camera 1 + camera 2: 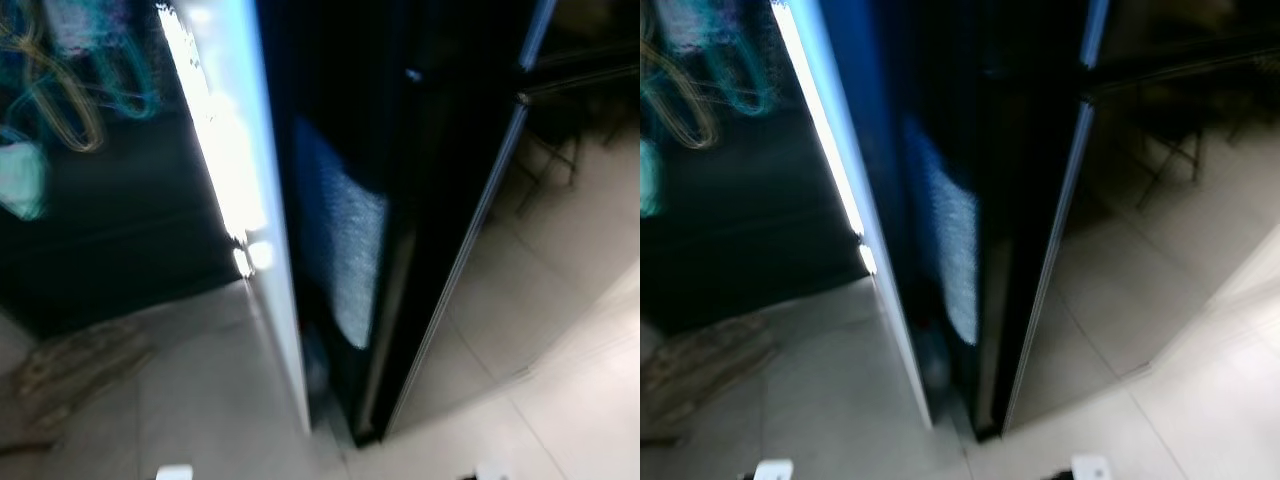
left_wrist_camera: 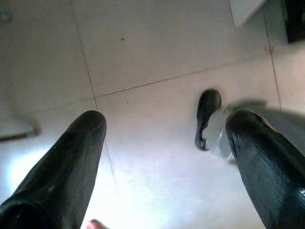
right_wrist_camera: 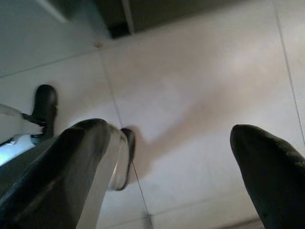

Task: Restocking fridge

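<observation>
Head views blurred. Fridge point(image 1: 400, 200): tall, black, glossy, seen from above and in front. Its doors are shut; a white panel, the edge lit bright, stands beside it toward the robot's left. Dark gap between panel and fridge; a pale bluish patch point(image 1: 345, 255) sits inside it, too blurred to name. Gap otherwise too dark to read.

Floor point(image 1: 560, 330): pale tile with grey grout lines, running under the fridge and on to the right. Chair legs point(image 1: 560, 165) reflected or standing on the far right, well away from either pincer. A grey-brown mat or rag point(image 1: 70, 370) lies on the tile at lower left.

Left gripper point(image 2: 164, 157): hangs low, pointing down at the tile. Fingers point(image 2: 71, 162) spread wide apart, nothing between them. Beyond its far finger, the robot's black foot point(image 2: 207, 117) on the tile.

Right gripper point(image 3: 176, 162): also hangs over the tile, fingers point(image 3: 267, 167) wide apart and empty. Past its near finger, two black feet point(image 3: 44, 107); the fridge's dark base point(image 3: 119, 28) lies further ahead of the fingertips.
</observation>
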